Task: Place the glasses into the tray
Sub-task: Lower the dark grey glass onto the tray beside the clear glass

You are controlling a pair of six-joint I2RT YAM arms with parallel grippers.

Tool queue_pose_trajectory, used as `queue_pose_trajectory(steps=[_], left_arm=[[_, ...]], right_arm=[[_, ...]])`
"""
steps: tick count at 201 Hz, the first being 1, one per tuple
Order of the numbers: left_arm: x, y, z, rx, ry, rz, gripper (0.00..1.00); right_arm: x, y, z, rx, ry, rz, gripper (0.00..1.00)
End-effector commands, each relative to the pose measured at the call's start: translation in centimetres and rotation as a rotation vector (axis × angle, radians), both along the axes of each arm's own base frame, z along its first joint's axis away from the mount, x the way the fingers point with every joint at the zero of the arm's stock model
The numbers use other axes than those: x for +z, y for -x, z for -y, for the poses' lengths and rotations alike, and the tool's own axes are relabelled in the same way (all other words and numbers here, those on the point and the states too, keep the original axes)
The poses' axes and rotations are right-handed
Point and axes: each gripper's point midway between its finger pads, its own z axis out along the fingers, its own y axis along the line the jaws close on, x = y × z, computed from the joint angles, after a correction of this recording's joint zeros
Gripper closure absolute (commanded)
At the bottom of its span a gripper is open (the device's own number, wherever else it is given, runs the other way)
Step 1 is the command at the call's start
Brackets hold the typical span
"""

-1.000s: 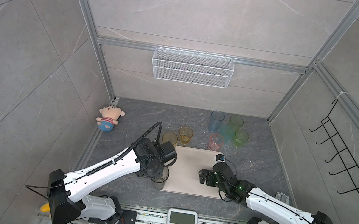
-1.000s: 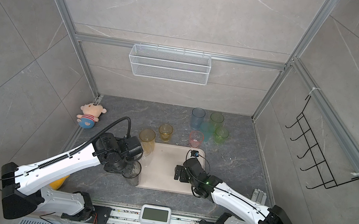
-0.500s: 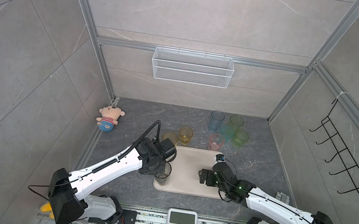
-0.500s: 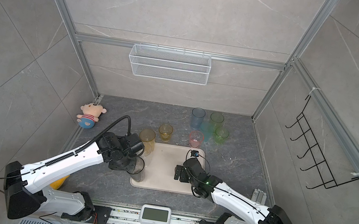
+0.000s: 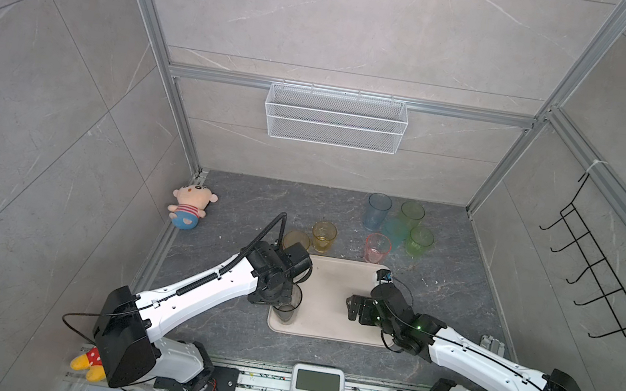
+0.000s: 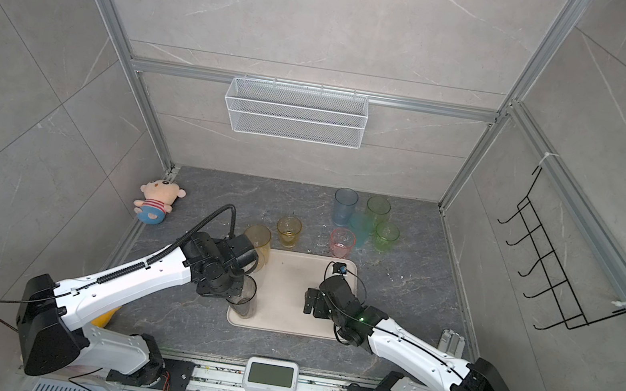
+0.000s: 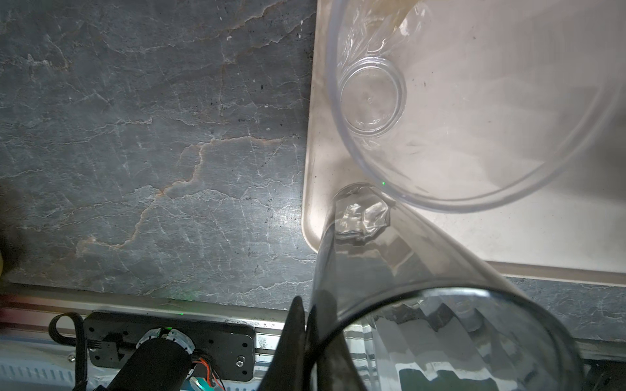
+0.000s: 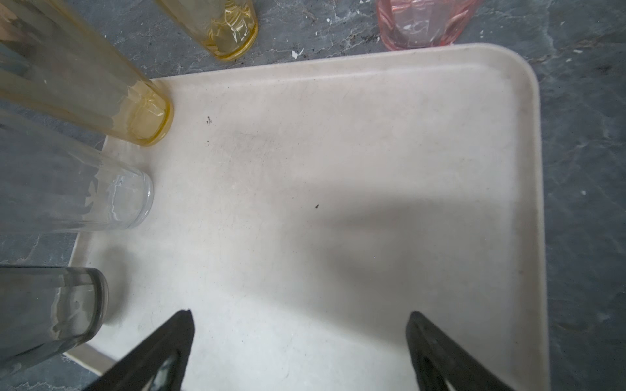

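Top view: the left claw point(image 5: 281, 300) is clenched on the rim wall of the grey glass point(image 5: 286, 311), which hangs straight below it at the tray point(image 5: 331, 287) corner. I reckon pinching the rim keeps the claw clear of neighbours. The right claw point(image 5: 352, 307) is spread wide, holding nothing, above the tray's bare middle. The pink glass point(image 5: 377, 248) and 5 others stand on the worktop point(image 5: 251, 204) beyond both claws.

Left wrist: the grey glass's foot looks set down on the tray, with the clear glass point(image 7: 369, 98) just beside it.

Right wrist: the amber glass point(image 8: 101, 101), clear and grey line 1 edge, probably to save room.
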Motion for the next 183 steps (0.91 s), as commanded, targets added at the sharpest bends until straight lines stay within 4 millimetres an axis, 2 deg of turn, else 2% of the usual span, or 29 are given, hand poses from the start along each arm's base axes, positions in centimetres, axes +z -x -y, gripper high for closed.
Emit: queue_pose_trajectory(steps=[1,60,80,114,183], left_arm=[[-0.31,-0.02,0.11,-0.014,-0.001,-0.014,1.0],[-0.61,-0.05,-0.25,-0.014,-0.027,-0.024,1.0],[-0.62,-0.07,-0.32,-0.015,-0.036,-0.027,0.91],[-0.7,-0.07,-0.2,-0.014,-0.036,-0.034,0.85],[-0.48,-0.19,0.07,-0.015,-0.019,-0.026,0.84]], right_arm=[[0.57,-0.43,0.13,-0.024,0.001,0.001,0.01],[0.53,-0.45,0.11,-0.022,0.003,0.0,0.01],[0.56,-0.45,0.11,-0.022,0.002,0.0,0.01],[0.6,-0.46,0.1,-0.023,0.001,0.002,0.01],[0.57,-0.39,0.2,-0.024,0.001,0.002,0.01]])
